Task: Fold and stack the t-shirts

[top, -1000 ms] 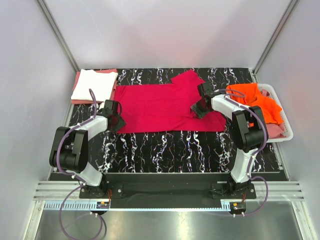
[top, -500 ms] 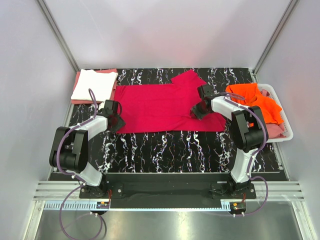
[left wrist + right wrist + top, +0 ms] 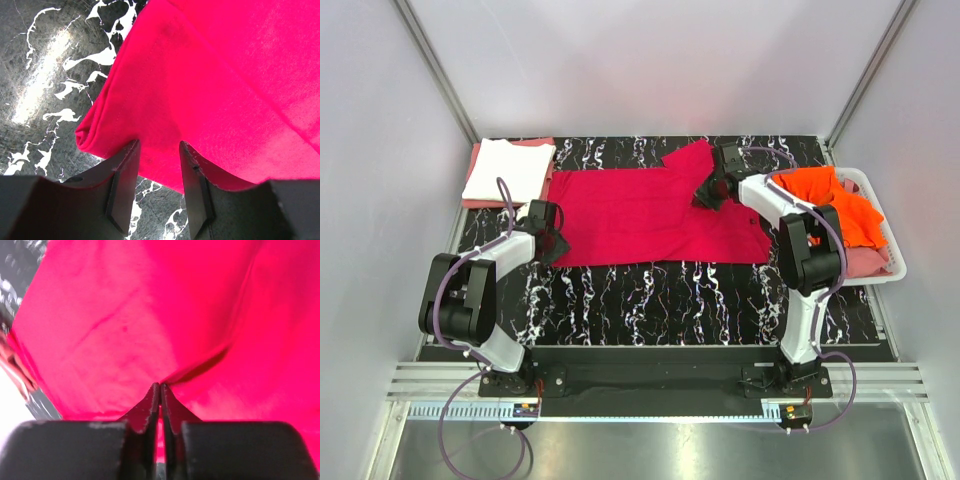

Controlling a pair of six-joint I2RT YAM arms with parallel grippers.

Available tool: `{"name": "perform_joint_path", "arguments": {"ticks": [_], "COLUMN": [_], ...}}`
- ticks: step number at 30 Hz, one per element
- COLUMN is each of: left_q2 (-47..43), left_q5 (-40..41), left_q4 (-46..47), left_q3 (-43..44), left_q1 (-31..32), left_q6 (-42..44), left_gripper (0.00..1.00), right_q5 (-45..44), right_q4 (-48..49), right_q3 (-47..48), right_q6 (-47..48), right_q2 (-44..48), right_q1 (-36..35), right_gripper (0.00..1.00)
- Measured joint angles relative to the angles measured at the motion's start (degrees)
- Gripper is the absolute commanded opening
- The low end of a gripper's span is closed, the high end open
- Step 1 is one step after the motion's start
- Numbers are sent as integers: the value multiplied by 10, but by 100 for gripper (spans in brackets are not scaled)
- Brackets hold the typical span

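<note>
1. Crimson-red cloth t-shirt lies flat across the black marbled worktop, long axis left-right.
2. Right end effector clamps its right end; left end effector, parted, straddles the left corner.

No legible text, label, brand, number or sign in any view.
</note>
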State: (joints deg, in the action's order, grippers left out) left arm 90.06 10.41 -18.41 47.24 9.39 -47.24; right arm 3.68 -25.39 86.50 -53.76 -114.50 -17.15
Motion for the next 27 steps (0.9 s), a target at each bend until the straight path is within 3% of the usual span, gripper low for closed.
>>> {"name": "perform_joint_path", "arguments": {"ticks": [1, 2, 7, 13, 17, 27], "left_q2": [0, 0, 0, 0, 0, 0], "left_q5": [0, 0, 4, 16, 30, 62], "left_q4": [0, 0, -1, -17, -31, -47], "left_q3": [0, 0, 0, 4, 7, 8], "left_q1": [0, 0, 0, 0, 0, 0], "left_q6": [0, 0, 0, -2, -2, -2], "left_gripper": [44, 44, 44, 44, 44, 44], "right_q5": [7, 12, 14, -49, -104, -184], "right_q4": [7, 10, 1, -70, -101, -142], "right_q3": [7, 8, -21, -67, -121, -193], "right_q6": [21, 43, 125, 161, 164, 180], "right_q2": [-6, -9, -5, 73, 141, 107], "right_q1": [0, 0, 0, -1, 0, 16], "right_gripper": [30, 34, 40, 23, 20, 14]}}
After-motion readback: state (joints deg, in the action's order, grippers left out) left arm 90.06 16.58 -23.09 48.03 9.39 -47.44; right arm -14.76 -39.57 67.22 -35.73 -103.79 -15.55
